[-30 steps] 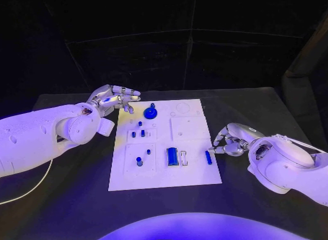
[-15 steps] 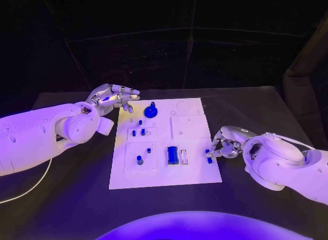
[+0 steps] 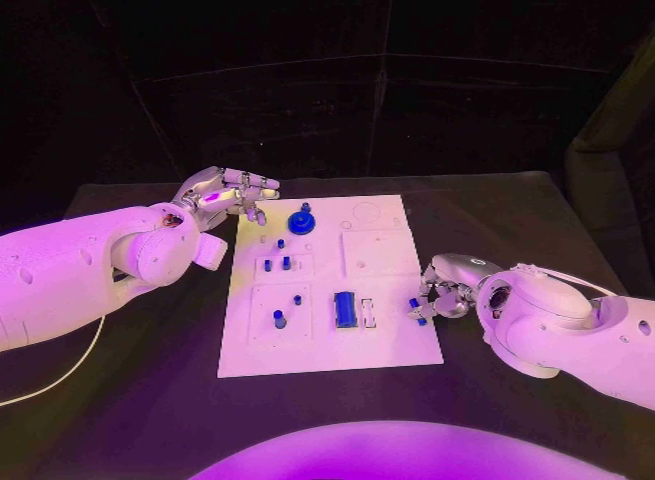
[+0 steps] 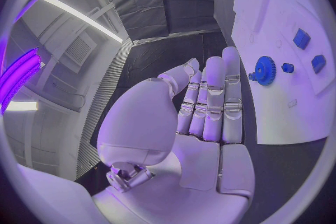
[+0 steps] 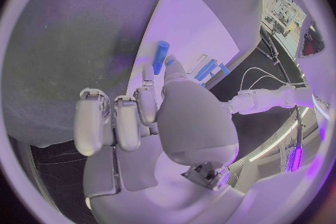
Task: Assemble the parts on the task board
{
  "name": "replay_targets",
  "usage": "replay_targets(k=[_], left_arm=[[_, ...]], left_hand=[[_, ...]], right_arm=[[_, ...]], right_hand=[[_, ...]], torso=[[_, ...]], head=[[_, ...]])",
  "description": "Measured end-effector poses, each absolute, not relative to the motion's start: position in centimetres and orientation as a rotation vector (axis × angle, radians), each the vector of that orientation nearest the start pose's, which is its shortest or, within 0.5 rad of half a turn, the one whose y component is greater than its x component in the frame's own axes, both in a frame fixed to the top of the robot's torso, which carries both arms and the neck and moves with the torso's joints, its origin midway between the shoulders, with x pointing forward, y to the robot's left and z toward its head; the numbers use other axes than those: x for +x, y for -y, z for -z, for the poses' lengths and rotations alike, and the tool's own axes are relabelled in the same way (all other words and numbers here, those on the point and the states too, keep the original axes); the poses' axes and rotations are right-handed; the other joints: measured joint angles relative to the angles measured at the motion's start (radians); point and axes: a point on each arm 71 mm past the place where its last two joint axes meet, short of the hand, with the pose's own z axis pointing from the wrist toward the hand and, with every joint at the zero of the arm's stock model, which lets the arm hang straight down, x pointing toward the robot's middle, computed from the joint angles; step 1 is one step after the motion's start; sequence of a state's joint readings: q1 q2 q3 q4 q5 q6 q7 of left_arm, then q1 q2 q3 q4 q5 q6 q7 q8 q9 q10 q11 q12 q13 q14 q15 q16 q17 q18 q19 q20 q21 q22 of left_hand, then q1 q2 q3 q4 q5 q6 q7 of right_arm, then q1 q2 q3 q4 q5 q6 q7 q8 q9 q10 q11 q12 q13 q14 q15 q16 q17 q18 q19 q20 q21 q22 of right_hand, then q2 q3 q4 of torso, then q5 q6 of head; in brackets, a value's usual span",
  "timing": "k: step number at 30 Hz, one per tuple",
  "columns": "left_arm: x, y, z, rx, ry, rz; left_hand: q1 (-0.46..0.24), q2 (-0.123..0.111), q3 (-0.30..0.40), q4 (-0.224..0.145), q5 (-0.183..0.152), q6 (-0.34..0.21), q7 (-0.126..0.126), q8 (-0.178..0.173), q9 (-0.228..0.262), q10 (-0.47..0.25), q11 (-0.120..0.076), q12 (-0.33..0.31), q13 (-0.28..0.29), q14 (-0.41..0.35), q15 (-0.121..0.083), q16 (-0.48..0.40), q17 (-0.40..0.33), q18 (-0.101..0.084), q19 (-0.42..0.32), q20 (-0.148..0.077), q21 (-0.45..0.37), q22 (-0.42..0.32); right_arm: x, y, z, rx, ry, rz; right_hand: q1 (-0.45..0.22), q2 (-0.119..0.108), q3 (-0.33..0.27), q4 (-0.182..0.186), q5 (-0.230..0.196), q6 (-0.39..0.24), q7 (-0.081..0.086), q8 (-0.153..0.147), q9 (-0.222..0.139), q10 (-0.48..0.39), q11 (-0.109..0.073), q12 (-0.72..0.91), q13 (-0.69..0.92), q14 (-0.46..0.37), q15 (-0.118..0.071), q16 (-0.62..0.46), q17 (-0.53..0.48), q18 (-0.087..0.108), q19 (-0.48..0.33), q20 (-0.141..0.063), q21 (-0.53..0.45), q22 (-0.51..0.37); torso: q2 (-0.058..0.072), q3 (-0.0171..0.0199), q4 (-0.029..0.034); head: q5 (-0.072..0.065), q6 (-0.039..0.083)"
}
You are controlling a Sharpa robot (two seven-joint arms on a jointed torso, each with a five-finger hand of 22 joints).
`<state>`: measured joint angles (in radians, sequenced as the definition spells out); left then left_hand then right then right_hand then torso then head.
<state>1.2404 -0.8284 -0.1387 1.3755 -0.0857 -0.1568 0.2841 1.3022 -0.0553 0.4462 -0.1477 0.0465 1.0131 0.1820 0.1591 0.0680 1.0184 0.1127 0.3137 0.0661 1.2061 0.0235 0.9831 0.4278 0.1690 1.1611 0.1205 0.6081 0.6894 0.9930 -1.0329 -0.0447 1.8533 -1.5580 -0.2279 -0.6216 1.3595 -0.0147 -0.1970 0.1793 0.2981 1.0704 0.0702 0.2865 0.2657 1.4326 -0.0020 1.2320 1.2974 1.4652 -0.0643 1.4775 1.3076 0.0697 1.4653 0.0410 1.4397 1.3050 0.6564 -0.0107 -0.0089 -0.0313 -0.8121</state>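
The right silver hand (image 3: pixel 450 292) pinches a short blue cylindrical peg (image 5: pixel 161 56) at the flat white task board's (image 3: pixel 385 345) edge. The left silver hand (image 3: pixel 226 192) hovers beside the board, fingers straight and together, holding nothing.

The left hand (image 3: pixel 229 192) hovered with fingers extended side by side, holding nothing. The right hand (image 3: pixel 445 290) pinched a small blue pin (image 5: pixel 161 57) between thumb and finger, other fingers curled beside it.
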Motion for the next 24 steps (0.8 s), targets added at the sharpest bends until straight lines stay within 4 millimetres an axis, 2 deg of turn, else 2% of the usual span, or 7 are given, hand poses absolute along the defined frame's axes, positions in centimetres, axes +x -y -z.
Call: replay_targets(k=[3,6,7,9,12,17,24], left_arm=[[50.6,-24.0,20.8,-1.058,-1.635,1.427],[50.6,-24.0,20.9,-1.058,-1.635,1.427],[50.6,-24.0,20.9,-1.058,-1.635,1.427],[50.6,-24.0,20.9,-1.058,-1.636,1.428],[50.6,-24.0,20.9,-1.058,-1.636,1.428],[50.6,-24.0,20.9,-1.059,-1.637,1.428],[50.6,-24.1,20.9,-1.059,-1.637,1.428]], left_hand=[[0.0,0.0,0.0,0.0,0.0,0.0,0.0,0.0,0.0,0.0,0.0,0.0,0.0,0.0,0.0,0.0,0.0,0.0,0.0,0.0,0.0,0.0],[0.0,0.0,0.0,0.0,0.0,0.0,0.0,0.002,0.0,0.0,0.0,0.0,0.0,0.0,0.0,0.0,0.0,0.0,0.0,0.0,0.0,0.0],[0.0,0.0,0.0,0.0,0.0,0.0,0.0,0.004,0.0,0.0,0.0,0.0,0.0,0.0,0.0,0.0,-0.001,0.0,0.0,0.0,0.0,0.0],[0.0,0.0,0.0,0.0,0.0,0.0,0.0,0.004,0.0,0.0,0.0,0.0,0.0,0.0,0.0,0.0,-0.001,0.0,0.0,0.0,0.0,0.0],[0.0,0.0,0.0,0.0,0.0,0.0,0.0,0.004,0.0,0.0,0.0,0.0,0.0,0.0,0.0,0.0,-0.001,0.0,0.0,0.0,0.0,0.0],[0.0,0.0,0.0,0.0,0.0,0.0,0.0,0.004,0.0,0.0,0.0,0.0,0.0,0.0,0.0,0.0,-0.001,0.0,0.0,0.0,0.0,0.0],[0.0,0.0,0.0,0.0,0.0,0.0,0.0,0.004,0.0,0.0,0.0,0.0,0.0,0.0,0.0,0.0,-0.001,0.0,0.0,0.0,0.0,0.0]], right_arm=[[38.2,21.9,25.4,0.015,-2.015,-0.279],[38.3,21.5,25.4,-0.018,-2.011,-0.273],[38.3,21.4,25.4,-0.028,-2.01,-0.271],[38.3,21.1,25.3,-0.051,-2.006,-0.267],[38.3,20.9,25.3,-0.078,-1.999,-0.26],[38.4,20.5,25.2,-0.108,-1.991,-0.255],[38.3,20.2,25.1,-0.115,-1.986,-0.261]], right_hand=[[0.027,0.003,0.012,-0.02,-0.02,0.003,0.0,-0.005,0.002,0.002,-0.002,0.001,0.004,0.003,-0.004,0.0,0.0,0.0,0.0,0.0,0.0,0.0],[0.078,-0.003,0.058,-0.067,-0.158,0.012,-0.002,-0.022,0.0,-0.004,-0.007,-0.012,0.084,0.0,-0.008,0.0,0.0,0.0,0.002,-0.006,0.0,-0.001],[0.081,-0.006,0.069,-0.078,-0.179,0.014,-0.001,-0.023,-0.001,-0.004,-0.007,-0.013,0.084,0.0,-0.008,0.0,0.0,0.0,0.002,-0.006,0.0,-0.001],[0.088,-0.01,0.085,-0.086,-0.188,0.015,0.001,-0.029,-0.001,-0.004,-0.007,-0.016,0.084,0.0,-0.008,0.0,0.0,0.0,0.002,-0.006,0.0,-0.001],[0.088,-0.011,0.101,-0.092,-0.184,0.015,0.001,-0.039,-0.001,-0.004,-0.007,-0.017,0.084,-0.001,-0.008,0.0,0.0,0.0,0.002,-0.006,0.0,-0.001],[0.083,-0.005,0.123,-0.082,-0.144,0.022,0.004,-0.07,-0.001,-0.004,-0.007,-0.026,0.084,-0.001,-0.008,0.0,0.0,0.0,0.002,-0.006,0.0,-0.001],[0.06,0.017,0.164,-0.022,-0.007,0.026,0.009,-0.11,-0.001,-0.004,-0.007,-0.031,0.084,-0.001,-0.008,0.0,0.0,0.0,0.002,-0.006,0.0,-0.001]], torso=[[0.0,-0.0003,0.0001],[0.0,-0.0006,0.0002],[0.0,-0.0007,0.0002],[0.0,-0.0008,0.0002],[0.001,-0.0012,0.0012],[0.001,-0.0013,0.0026],[0.001,-0.0018,0.0033]], head=[[0.0,-0.001],[0.0,-0.001],[0.0,-0.001],[0.0,-0.002],[0.0,-0.003],[-0.002,-0.002],[-0.002,-0.001]])
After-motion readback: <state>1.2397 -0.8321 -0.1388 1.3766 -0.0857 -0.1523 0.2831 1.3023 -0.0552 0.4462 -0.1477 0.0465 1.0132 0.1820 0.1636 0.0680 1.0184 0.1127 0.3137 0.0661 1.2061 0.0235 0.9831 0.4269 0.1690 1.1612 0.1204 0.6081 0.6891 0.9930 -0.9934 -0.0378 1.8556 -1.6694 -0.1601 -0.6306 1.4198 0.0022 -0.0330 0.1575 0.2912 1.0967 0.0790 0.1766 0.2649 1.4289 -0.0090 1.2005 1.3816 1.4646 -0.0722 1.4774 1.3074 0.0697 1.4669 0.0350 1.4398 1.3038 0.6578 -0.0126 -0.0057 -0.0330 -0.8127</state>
